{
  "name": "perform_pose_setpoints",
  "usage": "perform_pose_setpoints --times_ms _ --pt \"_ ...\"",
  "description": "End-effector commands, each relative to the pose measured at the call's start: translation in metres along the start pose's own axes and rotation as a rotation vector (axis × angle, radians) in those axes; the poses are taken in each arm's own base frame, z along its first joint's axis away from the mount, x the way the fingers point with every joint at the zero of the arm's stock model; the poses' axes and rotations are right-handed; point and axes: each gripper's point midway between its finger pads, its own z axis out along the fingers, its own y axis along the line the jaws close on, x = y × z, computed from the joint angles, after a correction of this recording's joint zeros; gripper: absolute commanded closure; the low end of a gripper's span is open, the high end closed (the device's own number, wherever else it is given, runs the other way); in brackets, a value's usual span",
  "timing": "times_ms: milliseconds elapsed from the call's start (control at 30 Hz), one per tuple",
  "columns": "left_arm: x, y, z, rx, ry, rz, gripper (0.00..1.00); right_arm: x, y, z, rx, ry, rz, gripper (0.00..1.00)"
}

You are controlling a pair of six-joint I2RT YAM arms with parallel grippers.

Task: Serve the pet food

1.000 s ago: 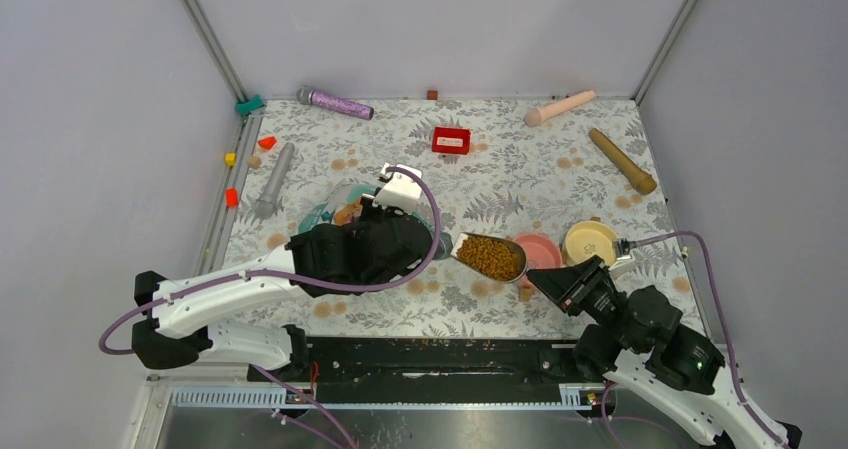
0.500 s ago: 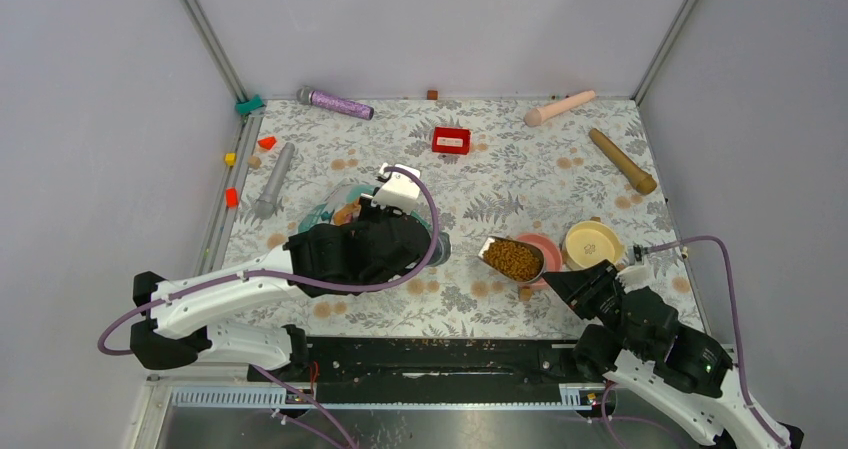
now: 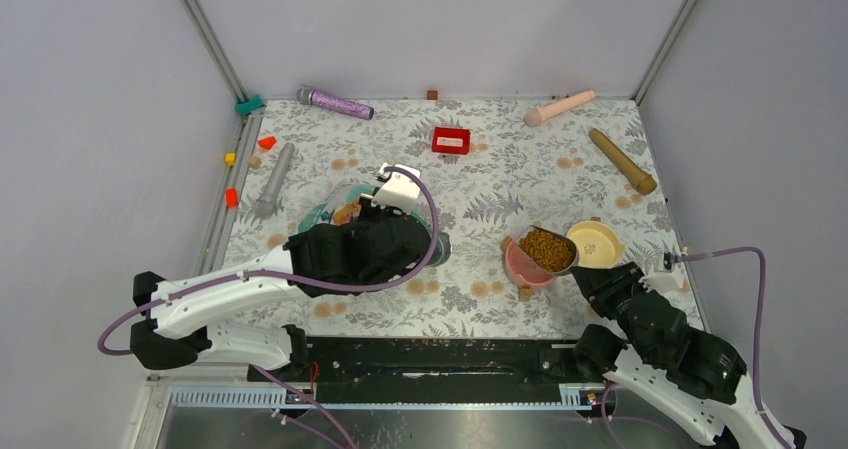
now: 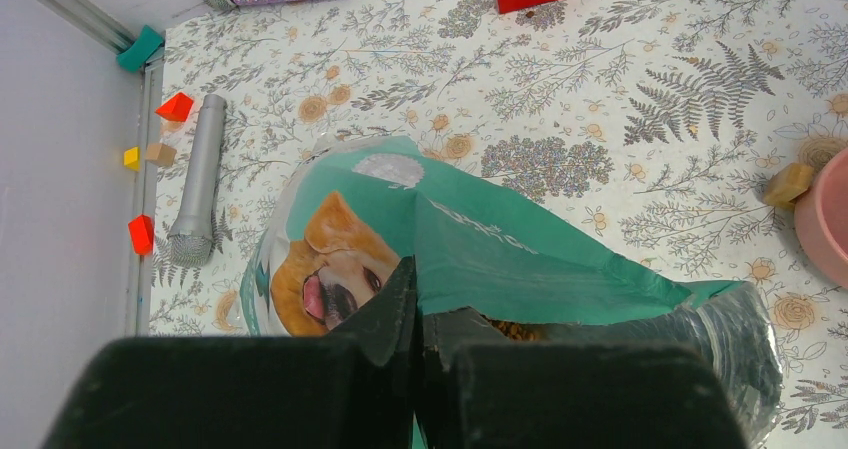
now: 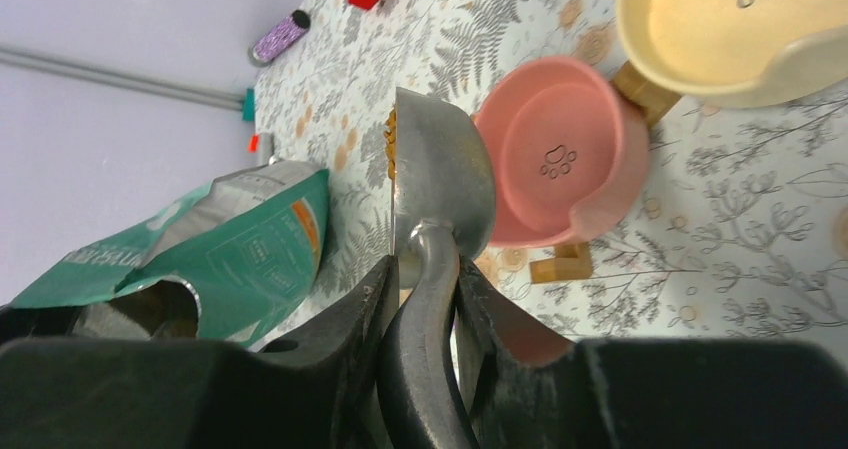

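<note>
The pet food [image 3: 546,250] fills a grey metal scoop [image 5: 445,189] that is level just above the pink bowl [image 3: 522,266], its open lip pointing away from the yellow bowl [image 3: 593,242]. My right gripper [image 5: 425,274] is shut on the scoop's handle, down by the table's front right. The teal-and-white bag [image 4: 450,249] with the dog's face lies at centre left with its mouth open. More kibble [image 4: 508,330] shows inside it. My left gripper [image 4: 418,307] is shut on the bag's upper lip. Both bowls look empty in the right wrist view.
A red box [image 3: 451,140] sits at mid back. Along the back are a purple glitter tube [image 3: 335,102], a pink roller [image 3: 560,107] and a wooden pin [image 3: 621,160]. On the left are a grey microphone [image 3: 274,179] and small coloured blocks [image 3: 231,197]. A wooden block [image 3: 526,293] lies by the pink bowl.
My right gripper has carried the full scoop rightward, from left of the pink bowl to over it, and the arm has swung right. The left arm and bag have stayed put.
</note>
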Motion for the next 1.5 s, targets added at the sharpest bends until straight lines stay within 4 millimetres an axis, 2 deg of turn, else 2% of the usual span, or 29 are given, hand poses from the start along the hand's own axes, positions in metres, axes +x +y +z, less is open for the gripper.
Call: perform_pose_setpoints --times_ms 0,167,400,633,800,1000,1267,1467 --pt "-0.038 0.012 -0.01 -0.012 -0.107 -0.163 1.0 -0.048 -0.002 -0.024 -0.113 -0.186 0.181 1.0" --pt "-0.037 0.011 -0.01 -0.013 -0.106 -0.158 1.0 -0.049 -0.02 -0.021 -0.043 -0.209 0.172 1.0" --pt "-0.035 0.006 -0.008 -0.007 -0.097 -0.144 1.0 -0.035 -0.028 -0.012 -0.004 -0.178 0.153 1.0" --pt "-0.034 -0.004 -0.005 0.014 -0.081 -0.116 1.0 -0.029 -0.025 -0.006 0.071 -0.142 0.05 1.0" --pt "-0.038 -0.003 -0.005 0.01 -0.08 -0.094 1.0 -0.03 -0.024 -0.007 0.097 -0.136 0.01 1.0" --pt "-0.031 -0.002 0.0 0.032 -0.062 -0.107 1.0 -0.021 -0.03 -0.003 0.117 -0.11 -0.006 1.0" --pt "-0.023 -0.002 -0.001 0.064 -0.064 -0.131 1.0 -0.013 -0.026 0.002 0.238 -0.038 -0.194 1.0" --pt "-0.02 -0.005 -0.001 0.076 -0.056 -0.129 1.0 -0.011 -0.022 0.008 0.305 -0.02 -0.263 1.0"
